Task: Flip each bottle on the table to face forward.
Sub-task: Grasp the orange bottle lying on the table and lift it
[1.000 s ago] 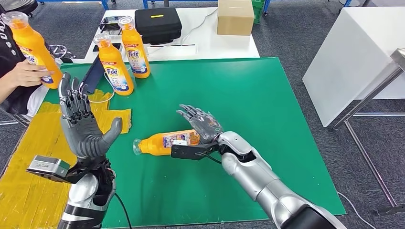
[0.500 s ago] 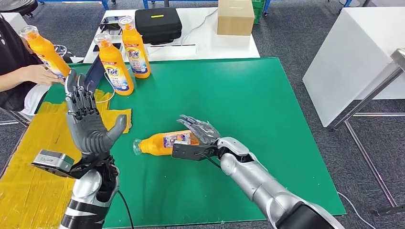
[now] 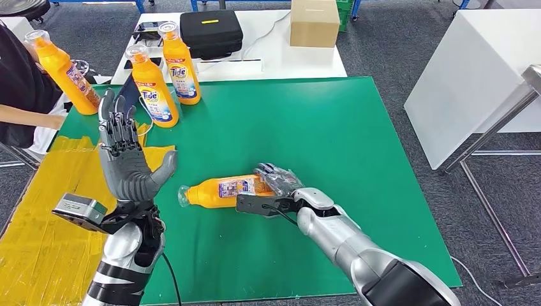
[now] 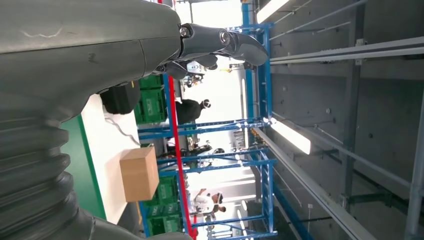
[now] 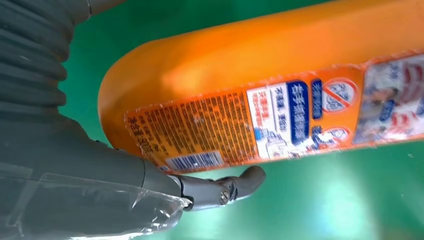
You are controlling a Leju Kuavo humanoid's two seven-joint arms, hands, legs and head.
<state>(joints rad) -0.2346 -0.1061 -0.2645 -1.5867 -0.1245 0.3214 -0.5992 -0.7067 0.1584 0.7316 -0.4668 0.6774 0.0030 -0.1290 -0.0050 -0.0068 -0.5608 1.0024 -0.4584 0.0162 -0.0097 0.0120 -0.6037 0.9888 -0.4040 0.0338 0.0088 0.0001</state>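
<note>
An orange bottle lies on its side on the green mat, cap toward my left. My right hand lies over its base end, fingers curled across the top. The right wrist view shows the index finger beside the back label of the bottle. My left hand is raised above the mat's left edge, open, palm toward me and holding nothing; the left wrist view shows this hand against the ceiling. Two Tide bottles stand upright at the far left, labels facing me. A third orange bottle stands at the far left corner beside a person.
A person's arm reaches in at the left edge. Behind the mat, a white table carries a black case and a cardboard box. A white block stands on the right. Yellow sheeting covers the left side.
My right hand came down from above the lying bottle onto its base end. My left hand drifted slightly right. The person moved the third bottle toward the mat's corner and let go.
</note>
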